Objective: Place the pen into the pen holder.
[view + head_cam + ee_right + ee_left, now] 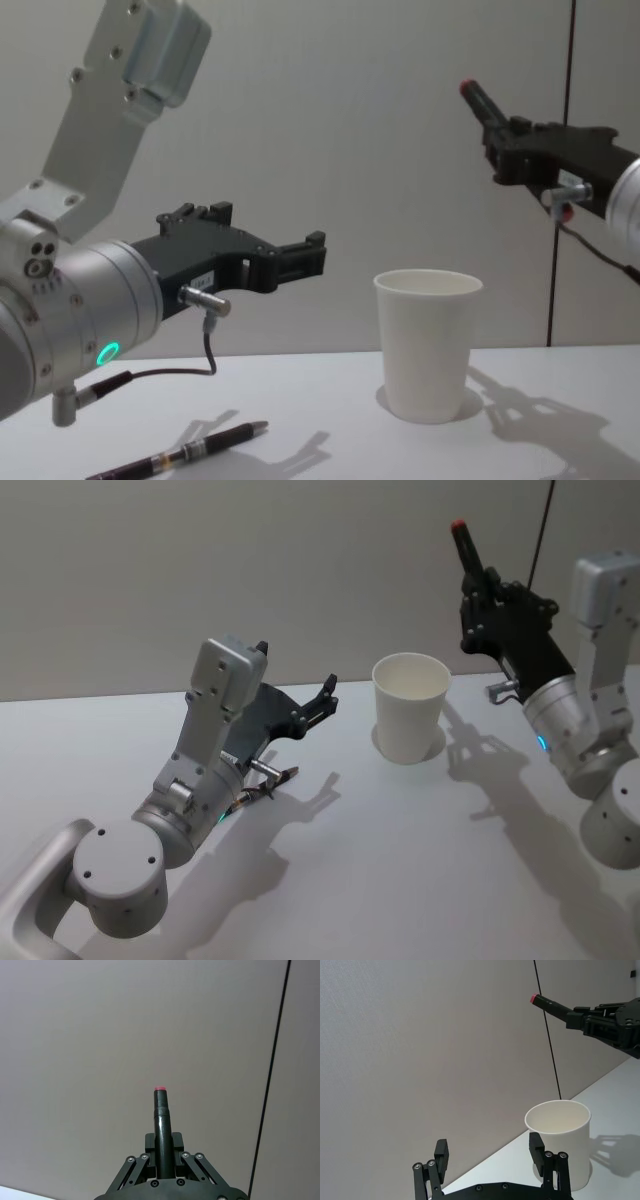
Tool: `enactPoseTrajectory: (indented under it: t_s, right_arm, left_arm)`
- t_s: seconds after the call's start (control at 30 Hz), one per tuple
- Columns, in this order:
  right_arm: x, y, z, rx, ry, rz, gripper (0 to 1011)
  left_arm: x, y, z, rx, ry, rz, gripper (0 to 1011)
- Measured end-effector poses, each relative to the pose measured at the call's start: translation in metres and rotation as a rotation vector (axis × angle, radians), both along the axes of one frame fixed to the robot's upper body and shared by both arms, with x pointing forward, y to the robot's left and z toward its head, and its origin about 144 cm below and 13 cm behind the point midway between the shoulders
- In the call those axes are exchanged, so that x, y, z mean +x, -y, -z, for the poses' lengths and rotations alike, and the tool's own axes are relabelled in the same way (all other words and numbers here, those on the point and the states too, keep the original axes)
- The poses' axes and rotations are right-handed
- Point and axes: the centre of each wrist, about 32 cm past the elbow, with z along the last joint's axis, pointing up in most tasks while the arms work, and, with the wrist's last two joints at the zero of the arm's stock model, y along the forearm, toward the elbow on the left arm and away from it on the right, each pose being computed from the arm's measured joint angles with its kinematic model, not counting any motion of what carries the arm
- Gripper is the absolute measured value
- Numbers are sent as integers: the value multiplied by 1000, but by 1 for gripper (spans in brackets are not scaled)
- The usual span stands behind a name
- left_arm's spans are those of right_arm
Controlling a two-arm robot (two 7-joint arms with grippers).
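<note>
Above-right of pen holder (410, 705), right hand (478, 580) clamping pen (463, 545), left hand (489, 1146) spread empty

No readable text, labels or numbers

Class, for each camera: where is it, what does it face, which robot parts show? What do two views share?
Head: high, looking down at tapered white paper cup; left pincer, right pincer show.
Chest: low, looking across white table; both pincers show.
Left wrist: faces cup; own open pincer shows.
Right wrist: faces wall; own pincer grips red-tipped black pen.
Shared: head and chest show the cup.
</note>
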Motion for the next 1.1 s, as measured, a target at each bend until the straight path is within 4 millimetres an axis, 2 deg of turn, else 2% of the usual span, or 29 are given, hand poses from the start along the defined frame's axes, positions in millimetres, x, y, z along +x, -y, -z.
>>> enactPoseTrajectory:
  t_s: [0.6, 1.1]
  right_arm:
    - [21, -6, 5, -99, 49, -54, 187]
    - [35, -8, 20, -163, 106, -92, 187]
  left_arm:
    - [0, 0, 0, 0, 0, 0, 1001]
    - [0, 0, 0, 0, 0, 0, 1001]
